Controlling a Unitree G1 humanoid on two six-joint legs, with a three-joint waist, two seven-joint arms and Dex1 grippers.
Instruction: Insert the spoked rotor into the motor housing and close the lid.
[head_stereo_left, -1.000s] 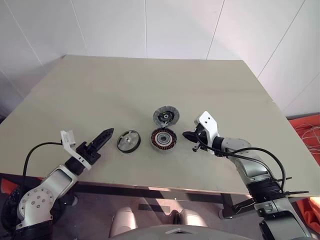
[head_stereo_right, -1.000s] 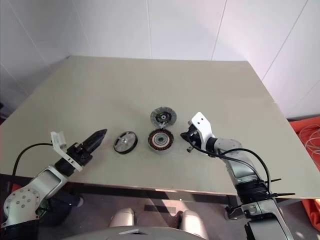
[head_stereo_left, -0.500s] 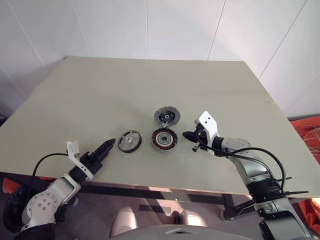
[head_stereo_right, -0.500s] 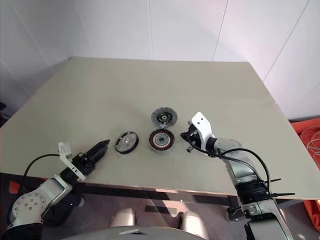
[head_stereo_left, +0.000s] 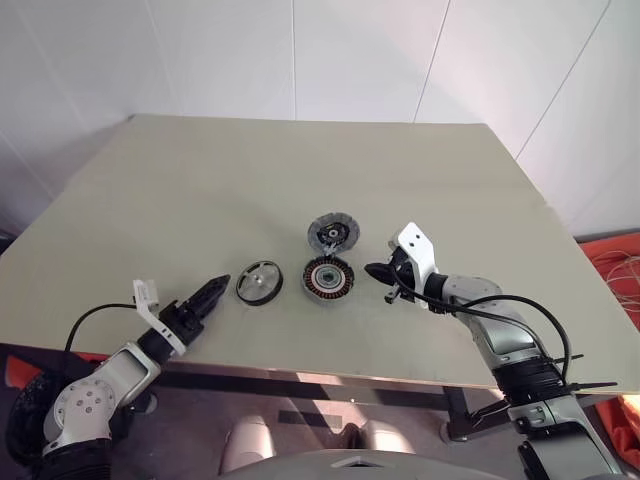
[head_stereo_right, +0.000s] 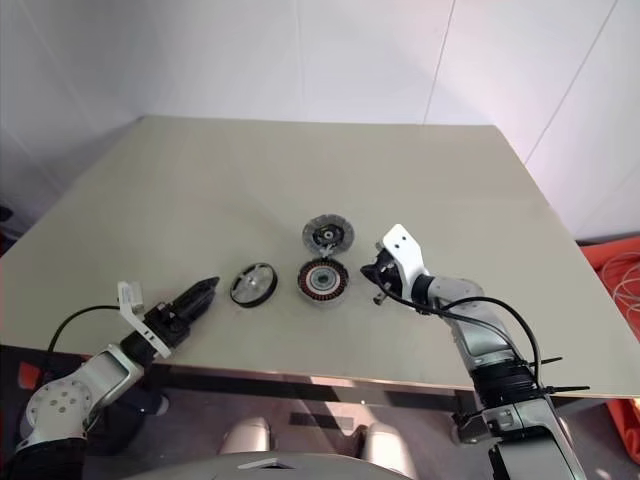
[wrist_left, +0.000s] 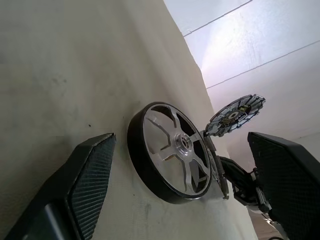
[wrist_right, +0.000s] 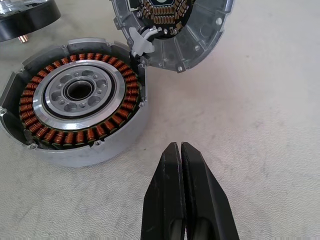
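- I see the spoked rotor (head_stereo_left: 259, 282) lying flat on the table (head_stereo_left: 300, 180), a dark-rimmed wheel with silver spokes, just at 9 o'clock of the motor housing (head_stereo_left: 328, 282).
- The motor housing sits near the table's front edge, its copper windings ringing a silver centre, open at the top.
- Its lid (head_stereo_left: 332, 231), a round grey piece, lies at 12 o'clock of the housing, touching or hinged to it at the rim; from the right wrist view it looks tilted up, though I cannot be sure how steeply.
- My left gripper (head_stereo_left: 207, 299) hovers low at 8 o'clock of the rotor, near it but apart, holding nothing. In the left wrist view its two black fingers (wrist_left: 87, 185) stand wide, with the rotor seen between them.
- My right gripper (wrist_right: 183, 165) sits at 3 o'clock of the housing, just beside it and not touching. Its fingers are pressed together with nothing between them, pointing toward the housing's side wall.
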